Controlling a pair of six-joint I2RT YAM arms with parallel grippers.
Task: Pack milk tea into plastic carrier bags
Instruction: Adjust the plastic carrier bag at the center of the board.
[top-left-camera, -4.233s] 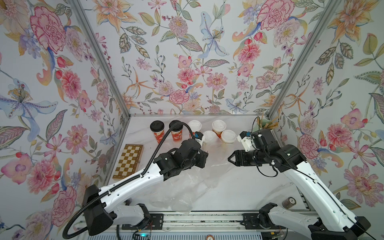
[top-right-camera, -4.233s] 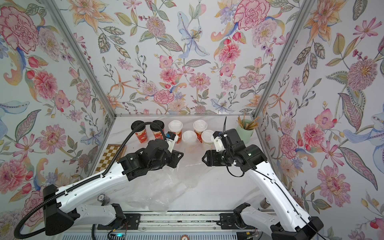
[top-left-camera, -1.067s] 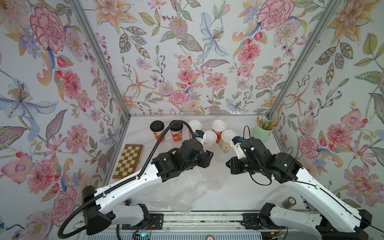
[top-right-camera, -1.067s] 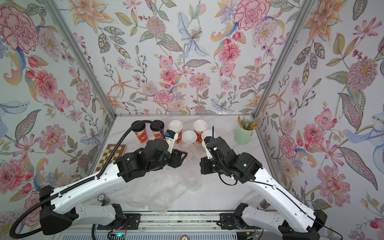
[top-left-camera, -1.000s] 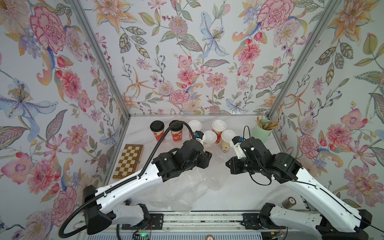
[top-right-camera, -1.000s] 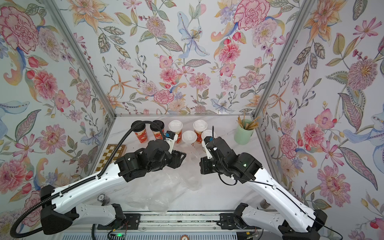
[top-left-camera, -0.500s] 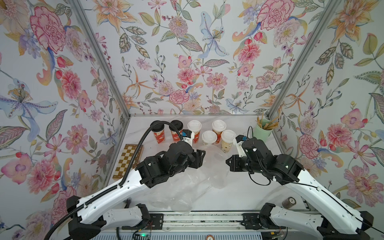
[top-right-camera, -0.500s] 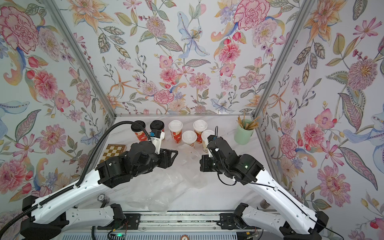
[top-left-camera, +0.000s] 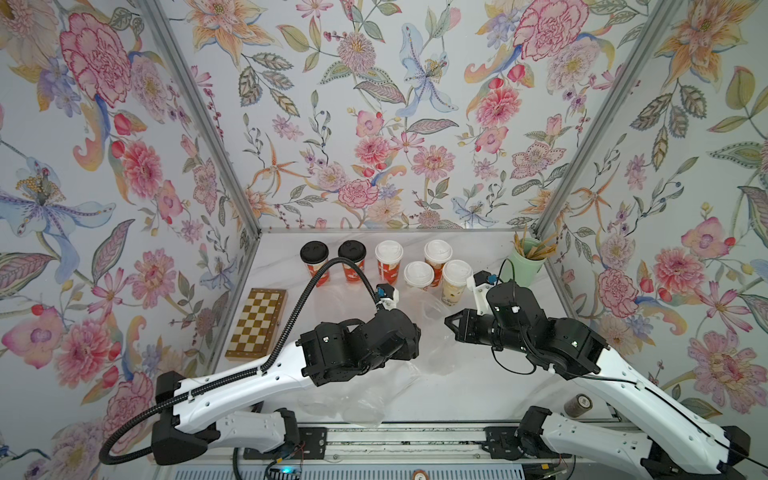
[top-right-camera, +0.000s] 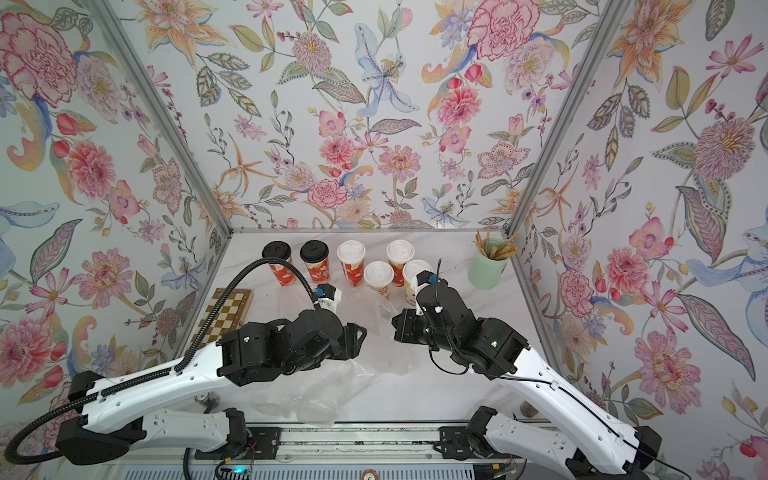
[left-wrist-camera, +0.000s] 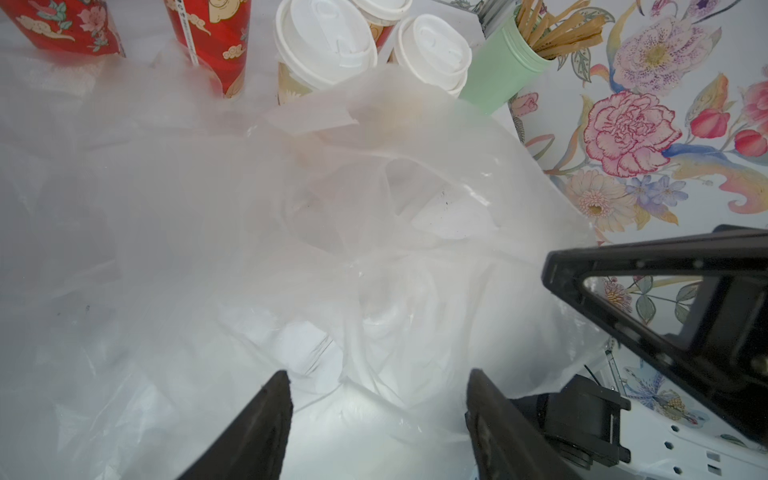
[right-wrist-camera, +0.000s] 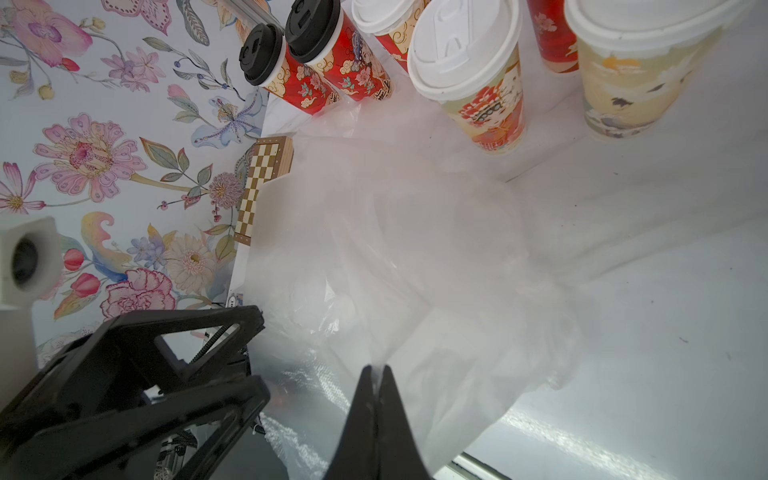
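Six milk tea cups stand in the back of the table: two with black lids (top-left-camera: 314, 253) (top-left-camera: 351, 251) and several with white lids (top-left-camera: 418, 272), seen in both top views. Crumpled transparent plastic carrier bags (top-left-camera: 428, 309) lie mid-table and spread toward the front edge (top-left-camera: 357, 399). My right gripper (right-wrist-camera: 376, 368) is shut on a pinch of bag film (right-wrist-camera: 415, 249), holding it up just in front of the cups. My left gripper (left-wrist-camera: 378, 374) faces it, jaws wide apart over the bag (left-wrist-camera: 415, 187), with nothing clamped.
A mint-green cup of brown sticks (top-left-camera: 524, 262) stands at the back right by the wall. A folded chessboard (top-left-camera: 257, 324) lies along the left wall. A small round tin (top-left-camera: 577, 405) sits at the front right edge. Flowered walls close three sides.
My left gripper's jaws have spread wider and the arm has drawn back a little toward the front. The right gripper has stayed shut on the bag, almost still.
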